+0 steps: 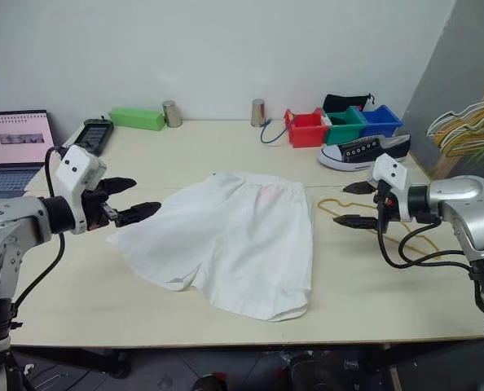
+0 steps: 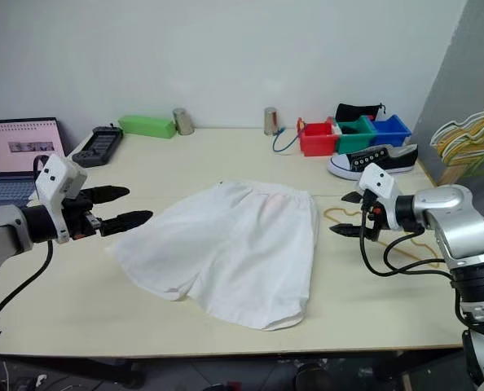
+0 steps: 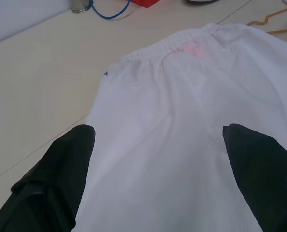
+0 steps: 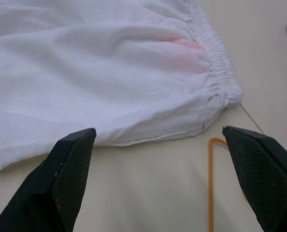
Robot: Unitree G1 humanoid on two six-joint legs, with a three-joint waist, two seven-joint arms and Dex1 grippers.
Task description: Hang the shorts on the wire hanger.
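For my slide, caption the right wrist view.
Open right gripper hovers beside white shorts, wire hanger below.

I can read no text, label, brand or number anywhere from my remote station. The laptop (image 2: 18,155) at the desk's far left corner shows a pale page with a dark strip across it, but its writing is too small for me to make out, and nothing else carries legible lettering
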